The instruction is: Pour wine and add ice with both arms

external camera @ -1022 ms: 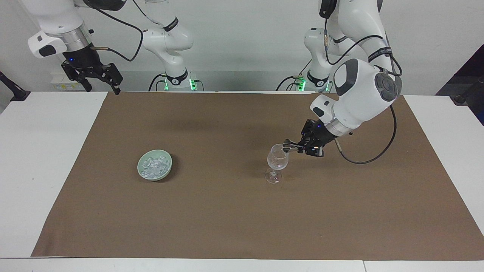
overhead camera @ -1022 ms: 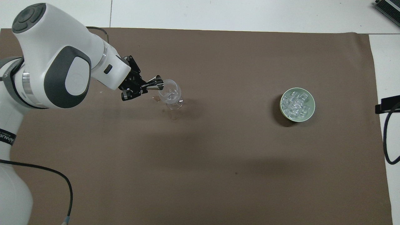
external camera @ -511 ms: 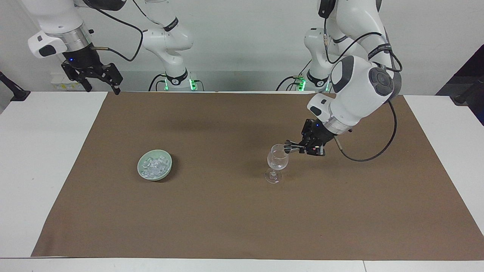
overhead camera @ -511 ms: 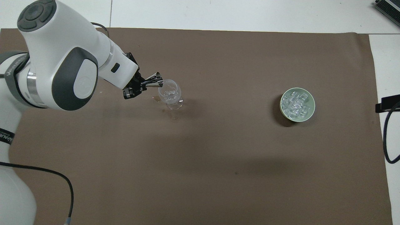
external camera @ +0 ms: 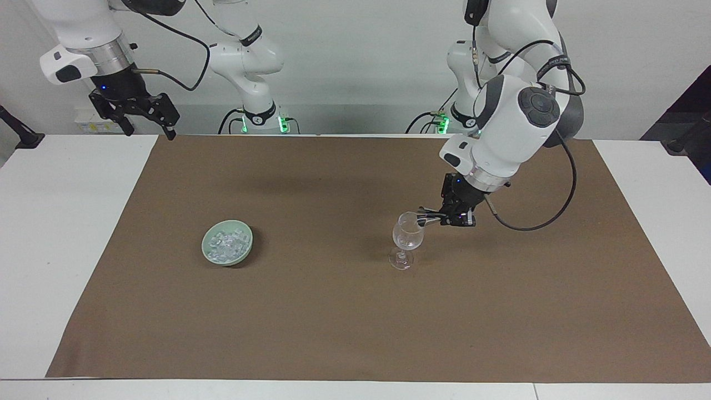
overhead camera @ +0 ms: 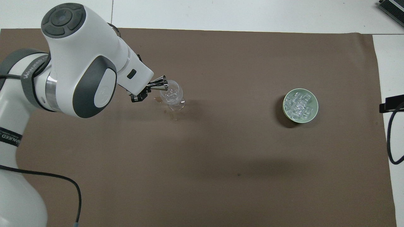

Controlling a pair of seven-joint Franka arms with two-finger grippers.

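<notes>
Green bowl (external camera: 227, 250) w/ ice (external camera: 226, 244), well apart from glass (external camera: 407, 236).

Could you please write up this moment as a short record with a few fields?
left hand: shut on a small metal measuring cup, tipped on its side at the rim of the wine glass
right hand: open, waiting high over the table edge at the right arm's end
ice: heaped in a green bowl on the brown mat
stage: pouring; ice not yet added
</notes>
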